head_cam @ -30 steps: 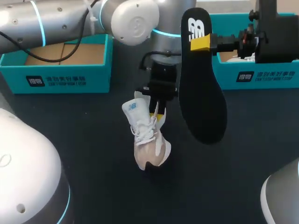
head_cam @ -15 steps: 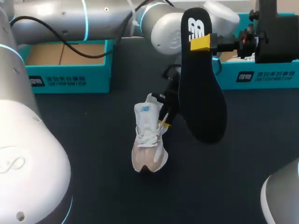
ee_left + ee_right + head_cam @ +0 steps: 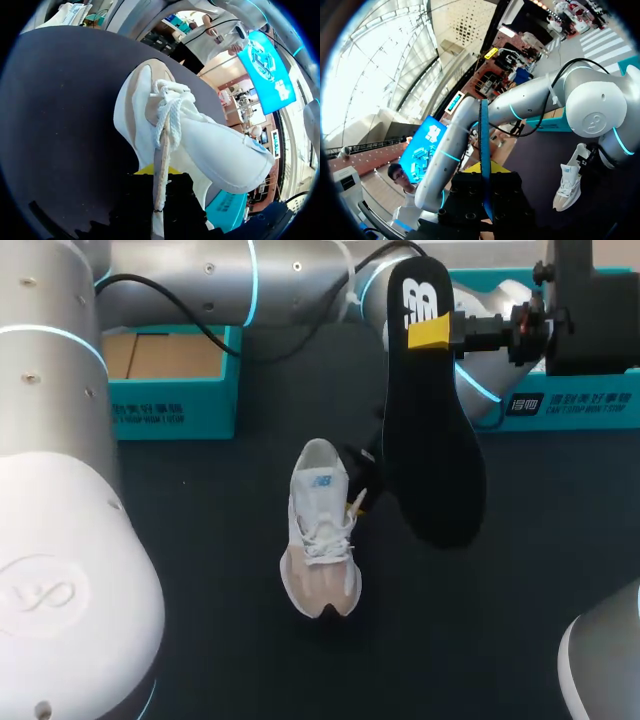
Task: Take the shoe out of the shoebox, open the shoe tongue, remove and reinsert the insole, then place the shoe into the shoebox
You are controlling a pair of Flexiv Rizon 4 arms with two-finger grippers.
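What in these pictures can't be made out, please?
- Shoe interior: in the head view the tongue hides it; the left wrist view shows only the outside.
- Left gripper: in the head view it is mostly behind the insole.
- Right shoebox contents: in the head view the right arm covers them.
- Insole faces: the right wrist view shows it edge-on.

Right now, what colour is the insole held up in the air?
The insole is black, with a white mark at one end; best seen in head view.

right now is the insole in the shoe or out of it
Out. The insole hangs in the air, clamped near its heel end in the right end effector, clear of the shoe beside it.
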